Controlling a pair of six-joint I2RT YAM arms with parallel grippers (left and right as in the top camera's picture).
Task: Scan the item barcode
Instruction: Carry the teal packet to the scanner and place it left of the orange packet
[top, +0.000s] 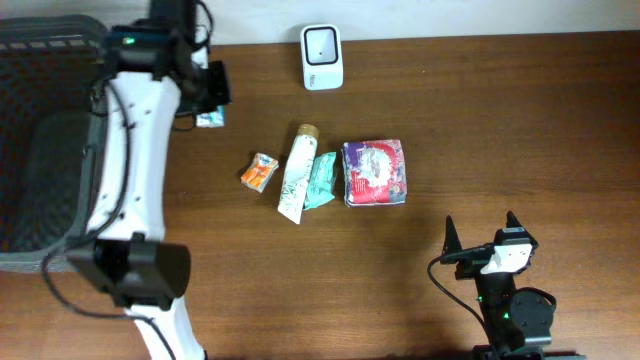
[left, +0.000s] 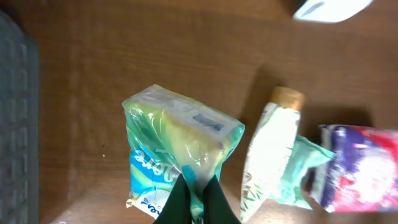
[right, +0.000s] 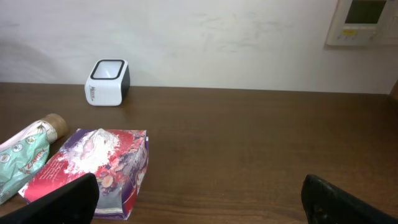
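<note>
Two arms at a brown wooden table (top: 480, 120). Left gripper (left: 194, 190), upper left of the overhead view, is pinched fully together on the edge of a clear plastic packet (left: 177, 149) w/ green-and-yellow contents and blue lettering. The packet fills the centre of the left wrist view; it's lifted off the wood. From overhead only a small bit of it shows, just below the gripper head. It sits left of the white box-shaped barcode scanner (top: 322, 57) at top centre and well apart from it. Right gripper (top: 480, 243), lower right, has its jaws spread wide w/ nothing btwn them. Mid-frame row, L to R: small orange sachet (top: 260, 172), white tube w/ tan cap (top: 297, 172), teal pouch (top: 320, 180) touching the tube, purple-red floral tissue pack (top: 375, 172). Grey mesh basket (top: 40, 150) at far left edge.
</note>
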